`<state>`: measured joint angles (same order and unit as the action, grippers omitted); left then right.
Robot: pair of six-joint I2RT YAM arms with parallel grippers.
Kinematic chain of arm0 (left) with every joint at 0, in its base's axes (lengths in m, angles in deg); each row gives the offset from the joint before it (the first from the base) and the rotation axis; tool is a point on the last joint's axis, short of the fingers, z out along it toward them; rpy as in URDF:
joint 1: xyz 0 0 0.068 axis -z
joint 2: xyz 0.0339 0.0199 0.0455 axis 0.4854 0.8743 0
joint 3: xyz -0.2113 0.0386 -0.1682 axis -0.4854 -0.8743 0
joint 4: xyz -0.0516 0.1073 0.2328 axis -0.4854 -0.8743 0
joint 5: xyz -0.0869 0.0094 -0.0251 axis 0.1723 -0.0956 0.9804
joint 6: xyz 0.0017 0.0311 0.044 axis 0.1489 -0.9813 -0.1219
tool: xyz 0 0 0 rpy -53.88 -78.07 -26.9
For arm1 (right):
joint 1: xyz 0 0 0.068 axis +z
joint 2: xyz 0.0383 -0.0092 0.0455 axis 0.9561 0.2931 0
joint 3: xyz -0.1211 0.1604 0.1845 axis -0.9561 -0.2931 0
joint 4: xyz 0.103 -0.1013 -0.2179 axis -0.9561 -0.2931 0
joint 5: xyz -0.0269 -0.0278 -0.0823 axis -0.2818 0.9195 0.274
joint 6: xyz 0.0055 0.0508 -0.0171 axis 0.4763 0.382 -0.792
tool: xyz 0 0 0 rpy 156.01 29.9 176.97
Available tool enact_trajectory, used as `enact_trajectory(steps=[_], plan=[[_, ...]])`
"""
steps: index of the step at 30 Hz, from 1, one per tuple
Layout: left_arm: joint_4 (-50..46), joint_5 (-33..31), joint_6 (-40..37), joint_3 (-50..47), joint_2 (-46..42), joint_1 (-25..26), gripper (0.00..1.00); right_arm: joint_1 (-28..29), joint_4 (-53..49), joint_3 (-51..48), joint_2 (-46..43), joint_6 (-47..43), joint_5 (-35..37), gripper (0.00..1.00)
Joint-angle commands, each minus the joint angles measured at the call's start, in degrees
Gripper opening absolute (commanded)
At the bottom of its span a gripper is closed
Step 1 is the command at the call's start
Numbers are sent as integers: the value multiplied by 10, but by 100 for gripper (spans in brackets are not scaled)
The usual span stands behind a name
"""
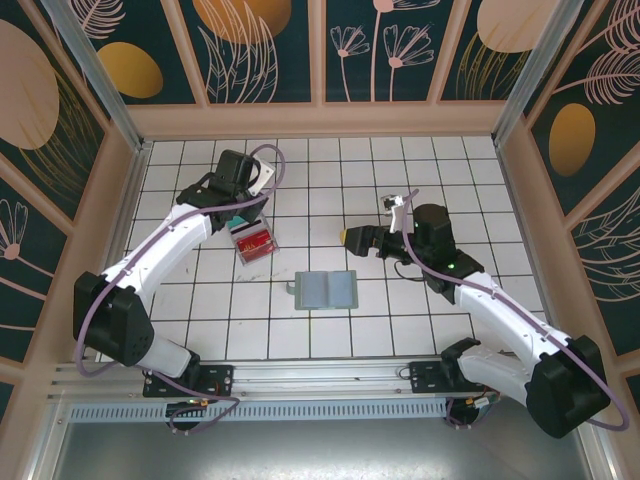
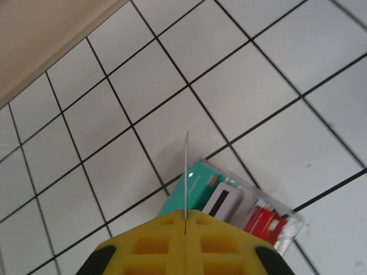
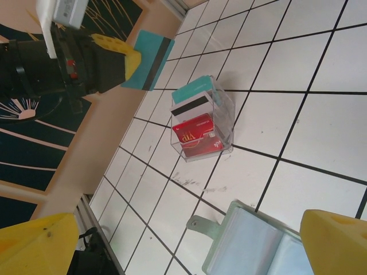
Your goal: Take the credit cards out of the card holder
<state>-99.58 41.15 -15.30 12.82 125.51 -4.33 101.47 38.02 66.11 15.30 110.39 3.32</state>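
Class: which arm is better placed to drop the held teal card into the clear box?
Left: left hand grips the teal card above the clear box; right hand is open, beside the card holder.

Entry, logged from my remote station.

- Worktop (image 1: 330, 190): white square tiles with dark grout lines; it was evenly lit and carried only soft shadows.
- Wall panels (image 1: 270, 50): dark teal, printed with pale line-drawn flowers and leaves plus orange and peach ovals.
- Framing (image 1: 320, 118): pale wood, set around each panel.
- Metal posts (image 1: 97, 75): silver, standing at the back corners.
- Rail (image 1: 320, 375): ribbed aluminium; I noted it running along the near edge.
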Motion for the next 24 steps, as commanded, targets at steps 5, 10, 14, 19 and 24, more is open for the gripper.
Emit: enact_trajectory(steps=[5, 10, 14, 19, 24], plan=[[32, -42, -119, -37, 20, -6, 0, 2, -8, 13, 8, -17, 8, 99], [58, -42, -145, -55, 28, -12, 0, 1, -8, 16, 16, -16, 7, 99], [75, -37, -163, -66, 34, -20, 0, 1, -9, 17, 23, -15, 7, 99], [87, -27, -167, -67, 49, -26, 0, -2, -9, 19, 29, -17, 6, 99], [82, -15, -192, -76, 55, -25, 0, -6, -10, 20, 35, -17, 4, 99]])
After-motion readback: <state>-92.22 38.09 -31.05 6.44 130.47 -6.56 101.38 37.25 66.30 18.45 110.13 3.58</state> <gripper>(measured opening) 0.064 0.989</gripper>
